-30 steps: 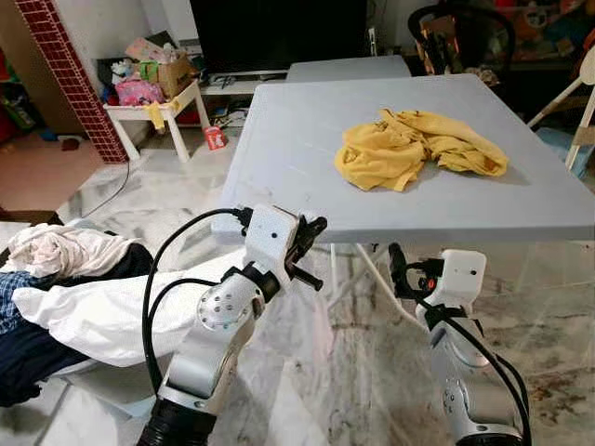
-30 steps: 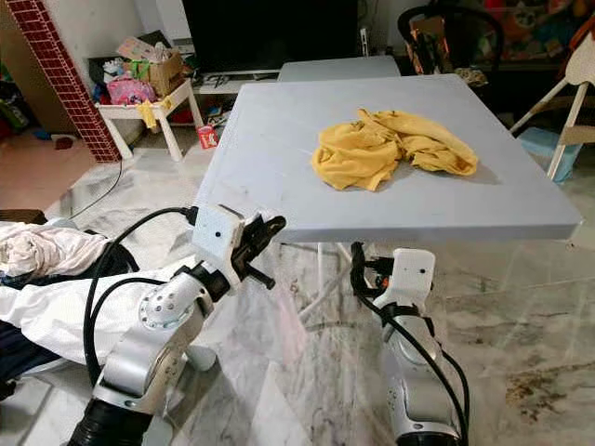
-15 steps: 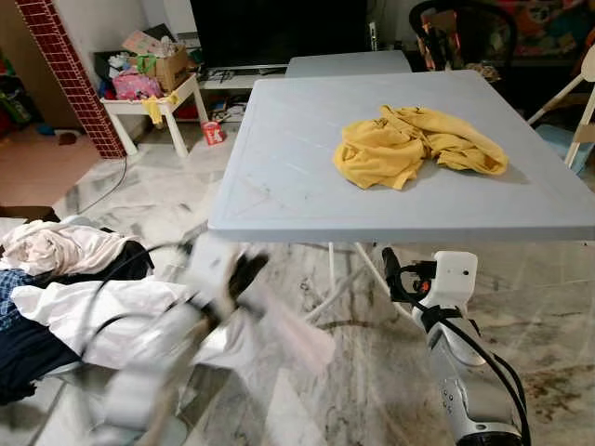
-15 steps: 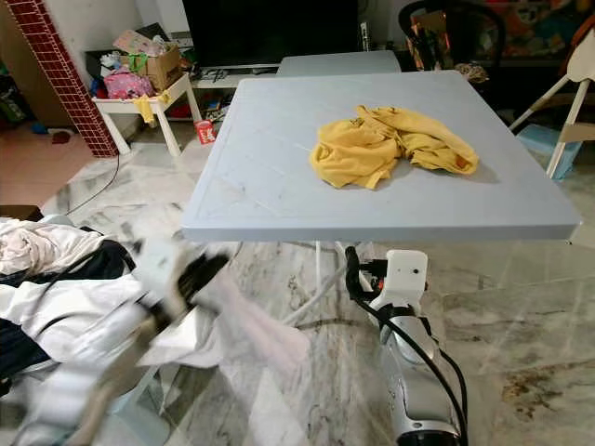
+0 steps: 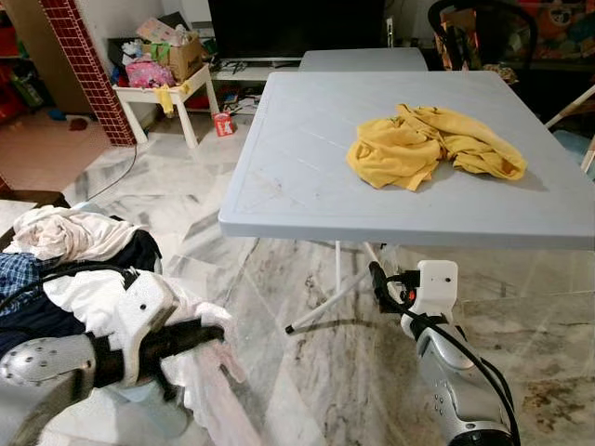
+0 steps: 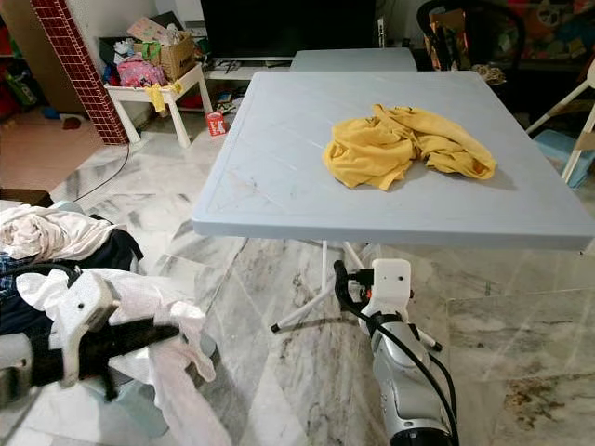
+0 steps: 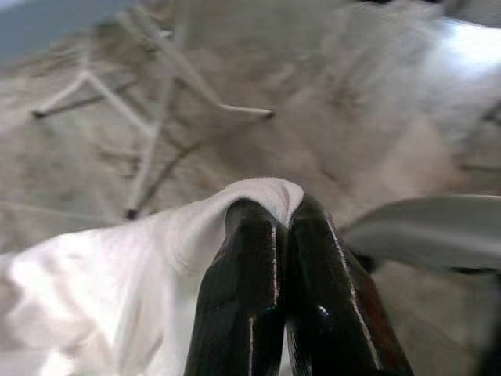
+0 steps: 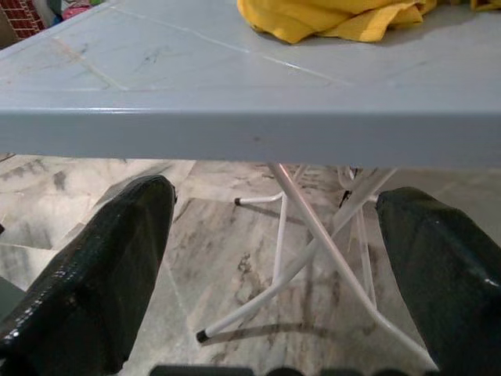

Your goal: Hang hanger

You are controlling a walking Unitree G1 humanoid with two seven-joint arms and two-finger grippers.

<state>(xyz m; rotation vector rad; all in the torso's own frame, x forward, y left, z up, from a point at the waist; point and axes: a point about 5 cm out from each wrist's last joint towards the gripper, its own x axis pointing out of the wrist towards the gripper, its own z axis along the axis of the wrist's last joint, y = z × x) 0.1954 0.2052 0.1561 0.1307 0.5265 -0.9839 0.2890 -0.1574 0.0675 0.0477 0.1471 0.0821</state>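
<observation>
My left claw (image 5: 200, 334), low at the lower left of the frame, is pressed together on a fold of white cloth (image 6: 177, 372) pulled from the laundry pile (image 5: 65, 251), while my right claw (image 8: 266, 258) waits spread wide just below the near edge of the grey surface (image 5: 307, 167), where a yellow garment (image 5: 428, 149) lies. I see no hanger, so the task's thing is unplaced. The cloth trails low and could snag the pile or slip free; no writing is readable.
</observation>
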